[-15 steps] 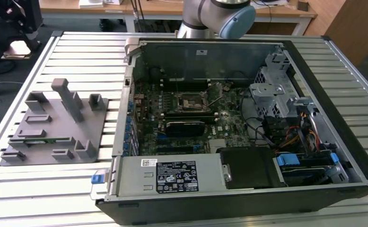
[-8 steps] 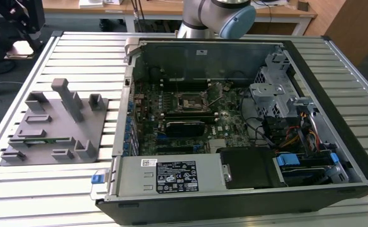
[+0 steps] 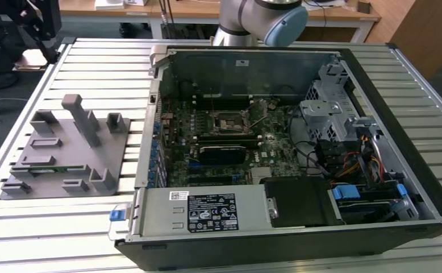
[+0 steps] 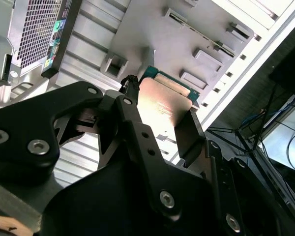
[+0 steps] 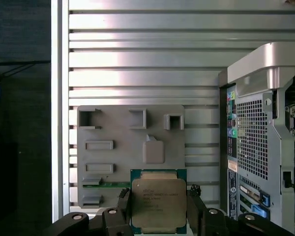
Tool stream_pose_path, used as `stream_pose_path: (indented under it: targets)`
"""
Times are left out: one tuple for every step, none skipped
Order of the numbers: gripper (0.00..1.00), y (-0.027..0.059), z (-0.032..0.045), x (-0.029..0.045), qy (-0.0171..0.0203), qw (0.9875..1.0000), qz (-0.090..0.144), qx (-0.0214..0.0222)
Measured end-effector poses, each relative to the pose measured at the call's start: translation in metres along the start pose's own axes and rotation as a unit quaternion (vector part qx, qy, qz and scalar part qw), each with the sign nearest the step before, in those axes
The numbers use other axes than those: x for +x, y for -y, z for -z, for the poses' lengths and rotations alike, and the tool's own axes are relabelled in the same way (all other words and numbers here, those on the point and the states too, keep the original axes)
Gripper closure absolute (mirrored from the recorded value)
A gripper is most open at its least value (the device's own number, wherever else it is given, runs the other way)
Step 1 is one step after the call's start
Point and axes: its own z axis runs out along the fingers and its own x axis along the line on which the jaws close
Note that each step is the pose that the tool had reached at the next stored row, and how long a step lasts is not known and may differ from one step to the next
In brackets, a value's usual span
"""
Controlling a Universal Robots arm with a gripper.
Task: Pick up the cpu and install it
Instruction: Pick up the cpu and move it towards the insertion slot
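The cpu (image 5: 159,202), a flat square chip with a silvery top on a green board, is clamped between the black fingers (image 5: 124,206) of my gripper (image 5: 158,194). In both wrist views it hangs well above the grey plastic tray (image 5: 118,132). In the second wrist view the cpu (image 4: 162,105) shows edge-on, with the gripper (image 4: 160,115) shut on its two opposite sides and the tray (image 4: 187,39) far behind it. In the exterior view the dark square socket (image 3: 229,121) lies in the middle of the motherboard. The arm (image 3: 259,20) rises behind the case.
The open computer case (image 3: 372,131) lies on a slatted metal table (image 3: 92,62), with the grey tray (image 3: 62,153) to the exterior view's left of it. A thin green memory stick (image 3: 50,169) sits in the tray. Drive cages and cables (image 3: 342,148) crowd the case's right side.
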Motion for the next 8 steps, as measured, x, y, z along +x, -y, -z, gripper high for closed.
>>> stream_pose_path:
  targets:
    - [0.46, 0.0000, -0.0001, -0.0016, 0.0000, 1.0000, 0.000, 0.0000]
    - [0.46, -0.0001, -0.0001, -0.0033, 0.0000, 1.0000, 0.000, 0.0000]
    - [0.46, -0.0001, -0.0001, -0.0050, 0.0000, 1.0000, 0.000, 0.0000]
    - [0.46, -0.0002, -0.0001, -0.0066, 0.0000, 1.0000, 0.000, 0.0000]
    - [0.46, -0.0002, -0.0001, -0.0081, 0.0000, 1.0000, 0.000, 0.0000]
    - [0.46, -0.0002, -0.0002, -0.0096, 0.0000, 1.0000, 0.000, 0.0000]
    - [0.46, -0.0003, -0.0002, -0.0110, 0.0000, 1.0000, 0.000, 0.0000]
    - [0.46, -0.0003, -0.0002, -0.0124, 0.0000, 1.0000, 0.000, 0.0000]
